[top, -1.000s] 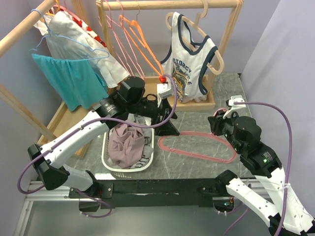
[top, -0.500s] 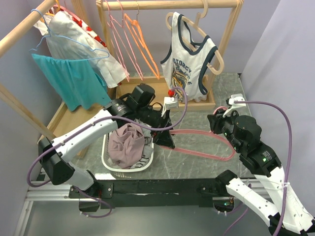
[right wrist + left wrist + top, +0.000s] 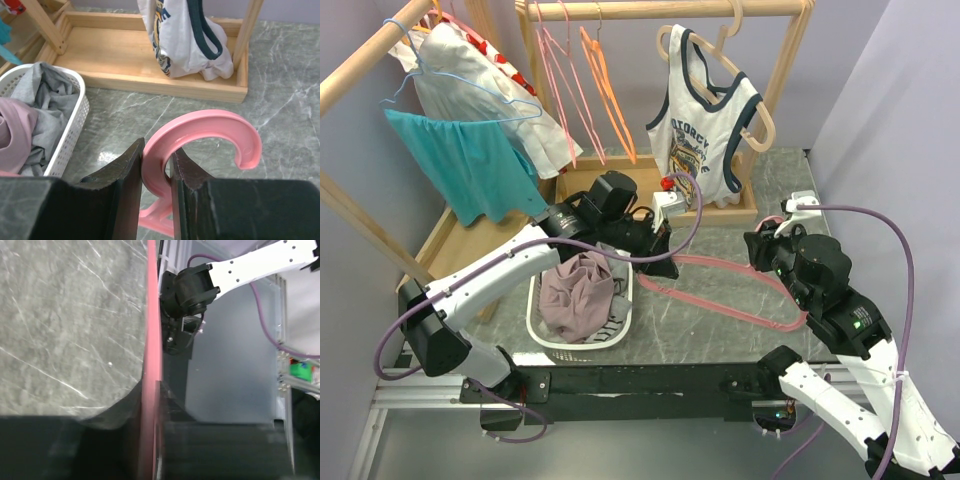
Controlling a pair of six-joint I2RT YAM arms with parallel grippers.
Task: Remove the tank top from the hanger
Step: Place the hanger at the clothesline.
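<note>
Currently the right gripper [image 3: 156, 167] is clamped on the neck of the pink hanger [image 3: 210, 127], just below its hook, with both fingers [image 3: 125, 172] pressed flat against the plastic. At the other end, the left gripper [image 3: 151, 402] has its jaws closed on the hanger's straight bar, which runs up the middle of the left wrist view between them. In the overhead view the bare hanger spans the centre of the frame, held well above the table [image 3: 700, 335], and its left end sits just beside the basket [image 3: 535, 320] of crumpled clothes.

The tank top [image 3: 705, 140], white with dark trim, is well apart from all this. It hangs on the cream hanger [image 3: 760, 125] from the wooden rack [image 3: 660, 10] at upper centre-right.

The main hazard, as I judge it, is two arms locked on one stiff piece of plastic. Any mismatch in their motion could bow the hanger, snap it, or wrench it out of one grip. A swing to the left could catch the basket rim. The purple cable [image 3: 880, 225] looping off the right arm could snag. With both grippers occupied, neither is free for the tank top.
</note>
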